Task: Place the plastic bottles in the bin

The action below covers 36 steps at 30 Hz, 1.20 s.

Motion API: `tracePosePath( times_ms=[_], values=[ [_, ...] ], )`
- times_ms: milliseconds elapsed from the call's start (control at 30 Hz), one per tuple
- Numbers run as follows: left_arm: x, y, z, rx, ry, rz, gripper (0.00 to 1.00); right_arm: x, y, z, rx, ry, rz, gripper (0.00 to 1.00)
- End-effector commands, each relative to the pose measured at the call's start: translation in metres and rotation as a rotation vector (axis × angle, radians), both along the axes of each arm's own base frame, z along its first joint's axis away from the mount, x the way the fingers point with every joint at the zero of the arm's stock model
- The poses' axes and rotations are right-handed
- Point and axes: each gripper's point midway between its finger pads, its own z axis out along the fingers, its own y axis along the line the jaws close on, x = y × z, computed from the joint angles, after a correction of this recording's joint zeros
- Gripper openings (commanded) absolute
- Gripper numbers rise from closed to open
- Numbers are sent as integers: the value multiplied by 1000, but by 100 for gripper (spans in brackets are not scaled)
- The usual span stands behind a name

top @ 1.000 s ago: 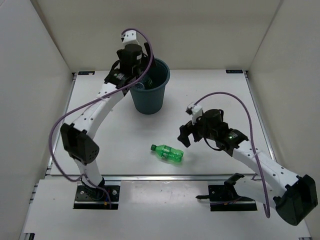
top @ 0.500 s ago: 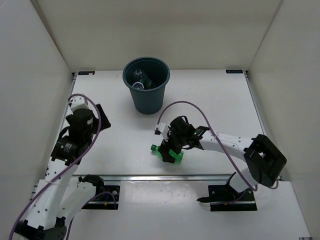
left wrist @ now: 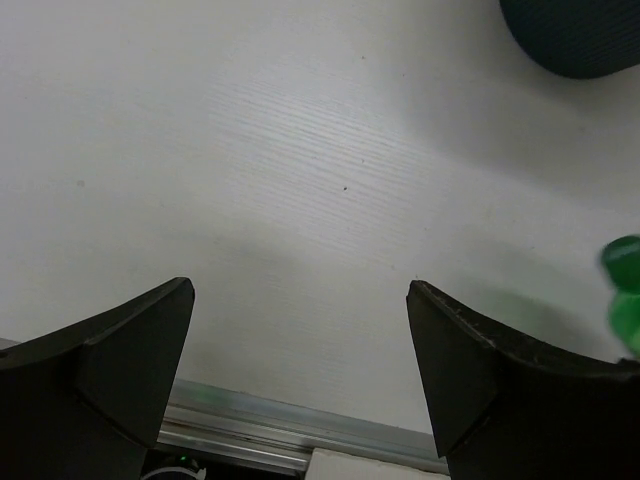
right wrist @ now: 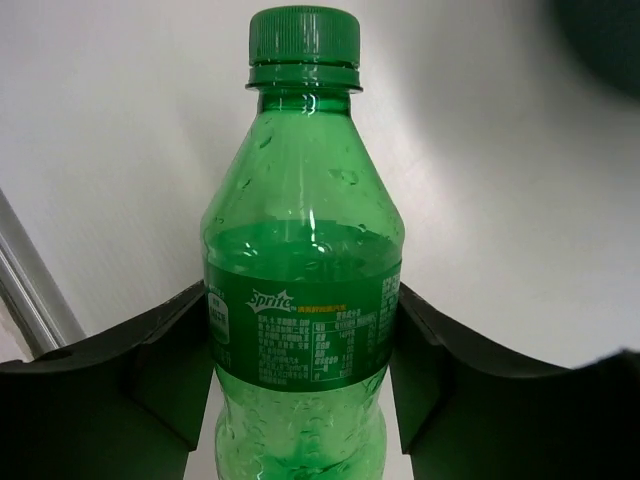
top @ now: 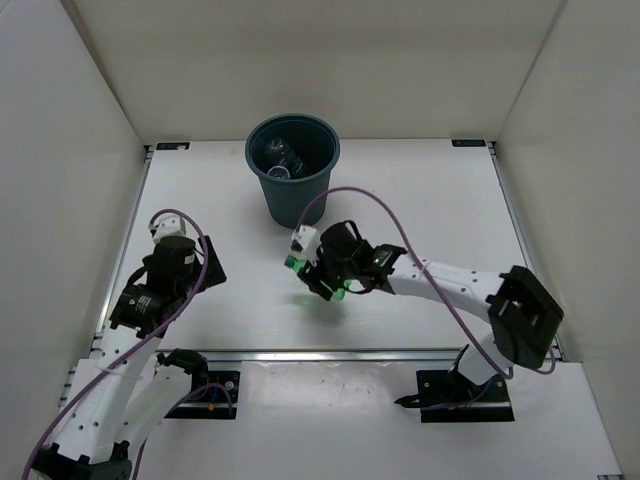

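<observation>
An all-green plastic bottle (right wrist: pixel 303 250) with a green cap stands between the fingers of my right gripper (right wrist: pixel 302 300), which is shut on its labelled middle. From above, that bottle (top: pixel 293 263) and the right gripper (top: pixel 318 276) are at mid table, in front of the dark teal bin (top: pixel 300 200). Clear plastic bottles (top: pixel 280 160) lie inside the bin. My left gripper (left wrist: pixel 300 290) is open over bare table with nothing between its fingers. It hangs at the near left (top: pixel 200 268). The left wrist view catches the bin (left wrist: pixel 580 35) at top right and the green bottle (left wrist: pixel 625 290) at the right edge.
White walls close the table on three sides. A metal rail (left wrist: pixel 240 425) runs along the near edge, just below the left gripper. The right arm's purple cable (top: pixel 350 195) arcs above the table between the bin and the arm.
The right gripper has shut on the green bottle and carried it up and left toward the bin. The left arm has left the bin and drawn back to the near left, still open.
</observation>
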Motion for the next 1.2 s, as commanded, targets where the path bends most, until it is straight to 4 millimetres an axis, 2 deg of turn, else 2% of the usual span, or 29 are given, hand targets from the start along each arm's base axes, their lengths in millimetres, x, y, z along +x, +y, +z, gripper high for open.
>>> tracePosePath(
  times_ms=[0, 33, 67, 133, 167, 233, 267, 300, 333, 400, 467, 533, 600, 633, 667, 700, 733, 800, 833, 867, 900, 933, 967, 1000, 1033, 1067, 1100, 1133, 1167],
  values=[
    [-3, -9, -9, -56, 16, -16, 98, 50, 20, 153, 312, -304, -72, 24],
    [-3, -13, -15, -67, 26, -42, 98, 61, 21, 190, 390, -361, -88, 23],
    [-2, -16, -15, -82, 17, -46, 99, 68, 22, 215, 451, -407, -99, 21],
    [-1, -24, -26, -109, 40, -69, 98, 95, 20, 269, 553, -489, -141, 25],
    [-2, -25, -31, -110, 58, -74, 98, 106, 17, 279, 576, -496, -162, 29],
    [-3, -23, -39, -98, 85, -72, 99, 144, 19, 308, 627, -515, -186, 27],
    [-1, -23, -40, -92, 85, -76, 98, 166, 23, 314, 626, -514, -206, 25],
    [-1, -23, -39, -88, 80, -85, 99, 171, 25, 314, 618, -500, -213, 26],
    [1, -25, -39, -99, 71, -80, 99, 187, 30, 313, 619, -503, -223, 26],
    [2, -27, -38, -113, 63, -83, 98, 207, 39, 314, 648, -491, -230, 28],
    [3, -34, -41, -155, 60, -95, 98, 227, 54, 310, 667, -472, -226, 35],
    [3, -40, -41, -182, 51, -106, 99, 243, 61, 303, 676, -447, -259, 39],
    [4, -39, -42, -191, 44, -99, 99, 256, 71, 304, 675, -451, -271, 61],
    [4, -39, -44, -195, 54, -100, 99, 257, 73, 301, 658, -442, -278, 81],
    [4, -38, -43, -188, 55, -101, 98, 262, 72, 306, 655, -439, -293, 95],
    [4, -37, -42, -181, 57, -101, 99, 262, 75, 320, 676, -457, -296, 99],
    [5, -37, -41, -175, 57, -103, 98, 262, 72, 323, 664, -458, -307, 99],
    [10, -36, -33, -161, 40, -109, 98, 261, 57, 341, 664, -499, -350, 99],
    [11, -37, -35, -148, 51, -127, 99, 263, 50, 331, 635, -492, -385, 99],
    [15, -38, -26, -150, 36, -131, 99, 255, 33, 346, 628, -513, -411, 99],
    [16, -39, -24, -153, 35, -135, 98, 250, 27, 346, 620, -502, -430, 99],
    [19, -40, -21, -146, 35, -142, 99, 244, 9, 347, 596, -507, -483, 99],
    [20, -41, -21, -148, 42, -143, 98, 245, -6, 320, 539, -456, -530, 99],
    [22, -42, -17, -146, 32, -153, 99, 230, -22, 334, 556, -455, -551, 99],
    [25, -41, -16, -144, 41, -141, 99, 219, -44, 321, 560, -382, -602, 99],
    [27, -43, -14, -152, 46, -141, 99, 208, -71, 306, 547, -331, -638, 99],
    [29, -42, -19, -146, 70, -140, 99, 203, -87, 291, 547, -271, -693, 99],
    [31, -45, -14, -161, 69, -156, 99, 188, -112, 273, 537, -224, -732, 99],
    [34, -47, -15, -163, 88, -166, 99, 175, -142, 246, 500, -170, -808, 99]
  ],
)
